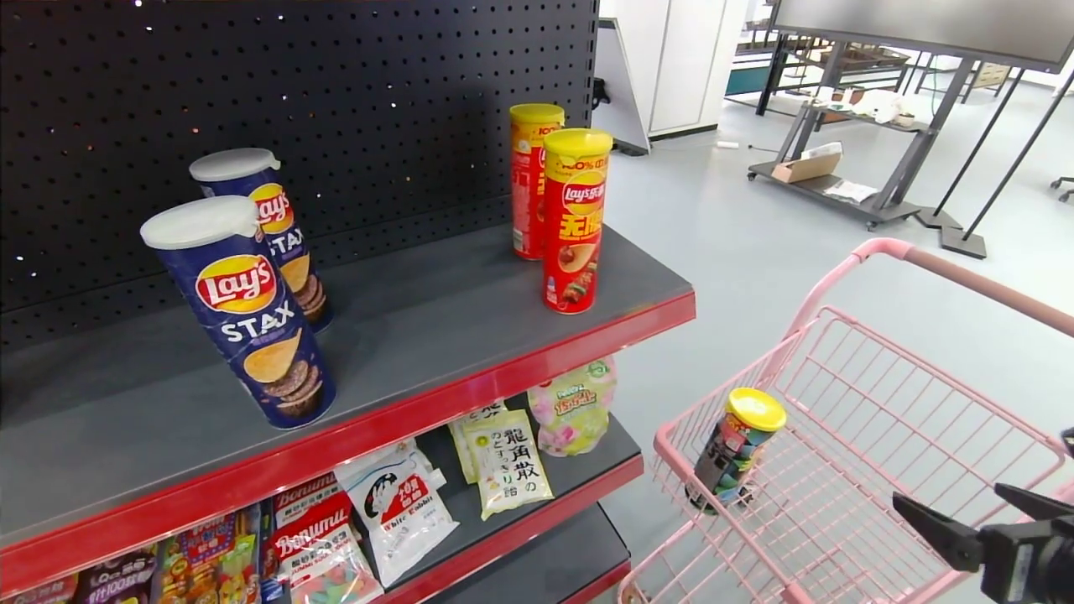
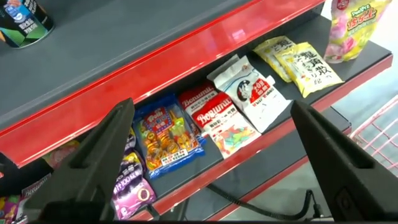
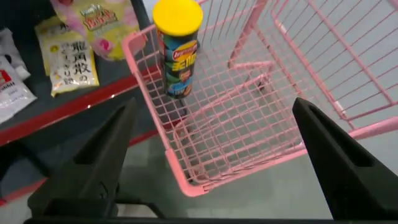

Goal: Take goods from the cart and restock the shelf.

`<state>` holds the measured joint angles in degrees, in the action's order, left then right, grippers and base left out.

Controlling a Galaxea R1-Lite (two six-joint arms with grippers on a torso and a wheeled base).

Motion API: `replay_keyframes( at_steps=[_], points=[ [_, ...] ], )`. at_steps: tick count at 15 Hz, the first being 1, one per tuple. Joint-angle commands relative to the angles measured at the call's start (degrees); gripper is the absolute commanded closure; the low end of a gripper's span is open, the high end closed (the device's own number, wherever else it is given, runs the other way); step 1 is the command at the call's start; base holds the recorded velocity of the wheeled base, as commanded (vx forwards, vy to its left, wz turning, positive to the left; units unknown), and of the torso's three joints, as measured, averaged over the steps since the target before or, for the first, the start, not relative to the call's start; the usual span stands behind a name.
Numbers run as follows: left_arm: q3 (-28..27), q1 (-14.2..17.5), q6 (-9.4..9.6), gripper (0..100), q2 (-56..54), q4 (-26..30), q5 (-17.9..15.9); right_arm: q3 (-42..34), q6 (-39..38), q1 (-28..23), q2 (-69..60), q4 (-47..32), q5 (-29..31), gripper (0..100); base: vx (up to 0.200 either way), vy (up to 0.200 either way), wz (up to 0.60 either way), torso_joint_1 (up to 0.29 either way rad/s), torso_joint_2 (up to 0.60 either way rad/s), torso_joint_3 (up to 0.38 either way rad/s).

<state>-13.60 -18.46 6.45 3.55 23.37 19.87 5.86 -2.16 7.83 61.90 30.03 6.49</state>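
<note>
Right now a dark can (image 1: pixel 737 453) with a yellow lid stands inside the pink cart (image 1: pixel 965 281), in the corner nearest the shelf (image 1: pixel 436 302). The right end effector (image 1: pixel 948 501) hangs by the cart's near side, wide open and holding nothing. The left end effector (image 2: pixel 211 109) is wide open too, over snack bags (image 2: pixel 249 93) on a lower shelf board beside the cart.
</note>
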Motion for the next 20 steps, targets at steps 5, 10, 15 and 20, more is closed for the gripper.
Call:
replay_keyframes(
  at_steps=[5, 10, 15, 20],
  points=[
    [-0.02, 0.18, -0.03, 0, 0.50, 0.01, 0.26, 3.89, -3.91, 1.75, 29.50, 16.56, -4.55, 0, 0.000, 0.000, 0.00, 0.000, 0.00, 0.000],
    [-0.02, 0.18, -0.03, 0, 1.02, 0.01, 0.26, 0.55, -3.99, 4.04, 44.97, 37.83, -4.90, 0, 0.000, 0.000, 0.00, 0.000, 0.00, 0.000],
    [-0.02, 0.18, -0.03, 0, 1.29, 0.01, 0.26, -2.08, -3.56, 4.30, 60.18, 59.54, -4.64, 0, 0.000, 0.000, 0.00, 0.000, 0.00, 0.000],
    [-0.02, 0.18, -0.03, 0, 1.29, 0.10, 0.26, -1.64, -3.82, 3.95, 63.08, 59.97, -4.64, 0, 0.000, 0.000, 0.00, 0.000, 0.00, 0.000]
  ],
)
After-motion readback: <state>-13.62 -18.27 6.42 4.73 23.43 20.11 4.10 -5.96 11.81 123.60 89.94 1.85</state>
